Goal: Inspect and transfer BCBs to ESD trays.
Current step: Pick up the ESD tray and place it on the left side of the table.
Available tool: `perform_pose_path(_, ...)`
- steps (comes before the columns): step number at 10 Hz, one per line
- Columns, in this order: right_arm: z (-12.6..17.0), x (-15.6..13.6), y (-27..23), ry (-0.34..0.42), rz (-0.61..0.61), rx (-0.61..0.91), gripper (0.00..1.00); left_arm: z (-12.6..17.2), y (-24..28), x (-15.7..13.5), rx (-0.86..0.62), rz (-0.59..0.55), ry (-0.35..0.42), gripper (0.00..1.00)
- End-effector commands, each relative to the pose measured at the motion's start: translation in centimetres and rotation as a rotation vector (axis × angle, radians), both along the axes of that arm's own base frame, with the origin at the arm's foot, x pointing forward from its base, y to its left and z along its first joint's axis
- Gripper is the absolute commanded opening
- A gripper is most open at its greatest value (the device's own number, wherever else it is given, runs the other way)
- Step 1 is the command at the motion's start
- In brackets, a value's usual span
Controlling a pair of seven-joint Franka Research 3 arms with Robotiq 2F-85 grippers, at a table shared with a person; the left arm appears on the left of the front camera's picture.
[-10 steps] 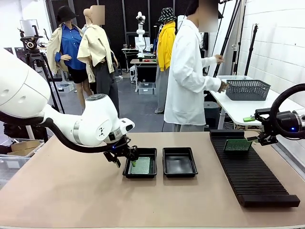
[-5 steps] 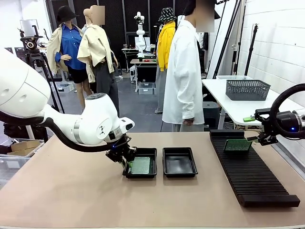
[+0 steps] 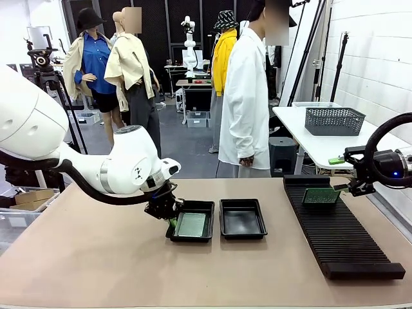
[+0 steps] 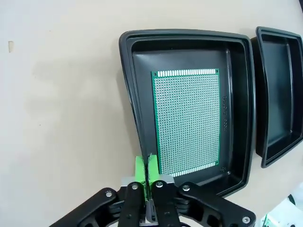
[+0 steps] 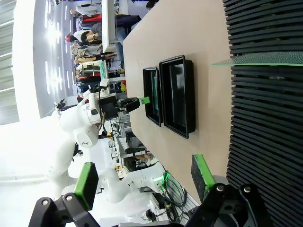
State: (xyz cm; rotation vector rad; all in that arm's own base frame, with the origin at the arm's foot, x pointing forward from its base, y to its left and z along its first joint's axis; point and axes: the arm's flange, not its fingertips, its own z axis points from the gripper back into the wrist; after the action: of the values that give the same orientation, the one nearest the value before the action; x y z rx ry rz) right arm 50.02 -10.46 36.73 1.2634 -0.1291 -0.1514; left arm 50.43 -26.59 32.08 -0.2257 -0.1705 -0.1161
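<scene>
One green BCB (image 3: 192, 224) lies flat in the left ESD tray (image 3: 206, 207); in the left wrist view this BCB (image 4: 187, 118) rests on the floor of the tray (image 4: 130, 71). My left gripper (image 3: 168, 216) hangs by the tray's left rim, and the gripper (image 4: 146, 165) is shut with the rim between its green pads. The right ESD tray (image 3: 243, 205) holds nothing. Another BCB (image 3: 320, 195) stands upright in the ribbed rack (image 3: 341, 238). My right gripper (image 5: 142, 182) is open, just beside the rack, facing that BCB (image 5: 255, 62) edge-on.
A person in a white coat (image 3: 246, 103) stands at the table's far edge, hands down. Behind to the right, a side table carries a dark mesh basket (image 3: 334, 120). Bare tabletop lies in front of the trays and at the left.
My left gripper shut on the left tray's rim. The person lowered their hands. The right arm stayed still.
</scene>
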Motion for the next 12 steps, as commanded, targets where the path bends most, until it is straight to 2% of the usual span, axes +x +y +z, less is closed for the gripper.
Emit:
perform_pose_path(1,0.0,-0.3,0.1,0.003,-0.013,-0.008,1.0,0.0,0.0,0.0,0.007,-0.004,-0.016,0.0)
perform_pose_path(9,0.0,-0.3,0.1,0.003,-0.013,-0.008,1.0,0.0,0.0,0.0,0.001,-0.002,-0.002,0.0)
perform_pose_path(12,0.0,-0.3,0.1,0.003,-0.013,-0.008,1.0,1.5,4.0,-0.4,-0.03,-0.016,0.002,0.0)
